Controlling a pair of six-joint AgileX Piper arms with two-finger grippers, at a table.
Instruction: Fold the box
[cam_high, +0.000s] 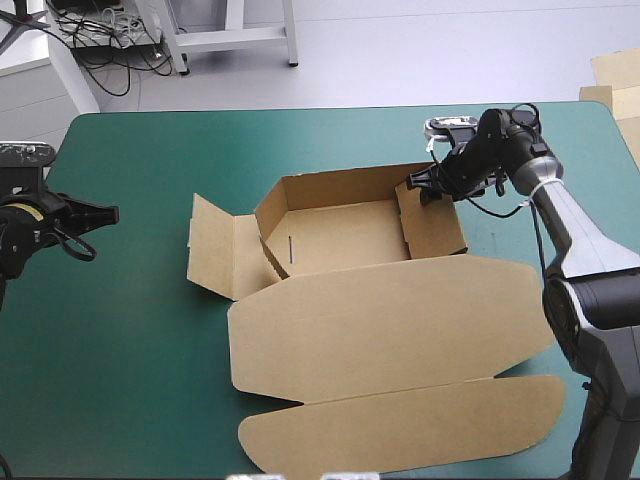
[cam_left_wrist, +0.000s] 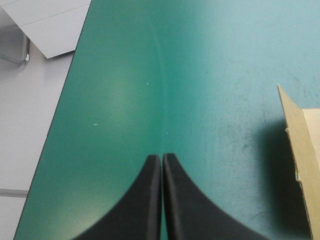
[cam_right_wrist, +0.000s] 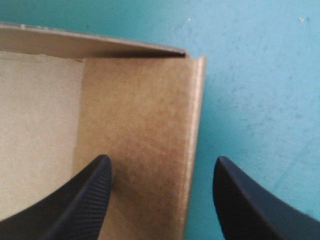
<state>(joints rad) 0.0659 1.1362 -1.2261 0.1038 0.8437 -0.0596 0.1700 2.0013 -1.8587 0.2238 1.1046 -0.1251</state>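
The brown box (cam_high: 350, 235) lies mid-table as an open tray, its walls raised. Its large lid (cam_high: 390, 320) lies flat toward the near edge, and a side flap (cam_high: 212, 245) spreads out to the left. My right gripper (cam_high: 428, 186) is open at the tray's far right corner, straddling the right wall (cam_right_wrist: 145, 145): one finger (cam_right_wrist: 90, 195) inside the tray, the other (cam_right_wrist: 245, 200) outside over the cover. My left gripper (cam_high: 105, 212) is shut and holds nothing, hovering near the table's left edge, well away from the box. In the left wrist view its fingers (cam_left_wrist: 162, 200) meet over bare cover, with the box flap's edge (cam_left_wrist: 300, 145) off to one side.
More brown board (cam_high: 615, 85) lies past the table's right far corner. The teal-green cover (cam_high: 120, 330) is bare at the left and near left. Floor shows beyond the table's left edge (cam_left_wrist: 50, 130).
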